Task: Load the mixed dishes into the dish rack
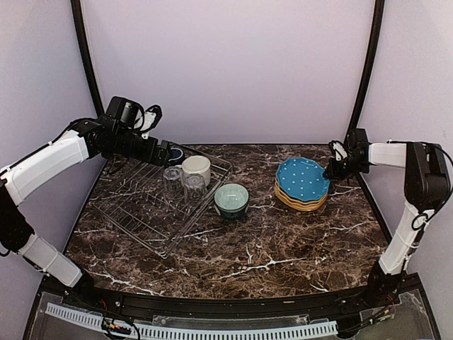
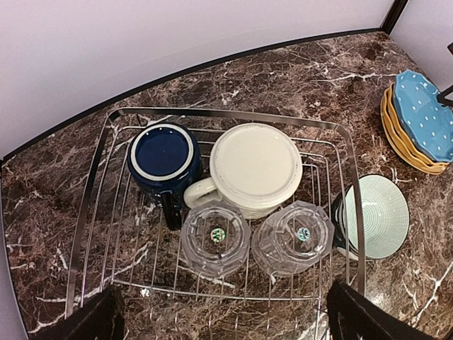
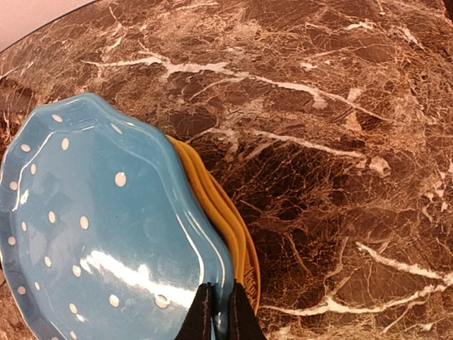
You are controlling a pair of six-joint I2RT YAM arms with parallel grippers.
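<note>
- Our left claw [image 2: 230, 319] hangs above the near end of the dish rack [image 2: 212, 112]. Its fingers are spread wide with nothing between them.
- Below and ahead of that claw, four pieces sit upside down inside the rack. The dark blue mug [image 2: 163, 156] is at the far left and the cream mug [image 2: 255, 166] is beside it on the right. Two clear ribbed glasses [image 2: 214, 237] stand side by side just nearer the claw than the mugs.
- We count that part of the load as done.
- The pale-teal bowl [image 2: 379, 216] lies ahead and to the right of the left claw. It rests on the marble table [image 3: 340, 142] just outside the rack's right rim, so it is not yet loaded.
- Our right claw [image 3: 221, 315] is at the edge of the plate stack, far across the table from the rack. Its fingers are pressed close on the rim of the blue dotted plate [image 3: 92, 234], and it looks like a pinch on that rim alone.
- The rest of that plate spreads ahead and to the left of the claw. The mustard-yellow plates [image 3: 226, 212] lie directly under it, showing past its edge.
- We cannot make out a cream leaf-patterned plate in the stack.
- We judge the task a little past halfway: mugs and glasses are in, and the bowl and every plate are left to load.
</note>
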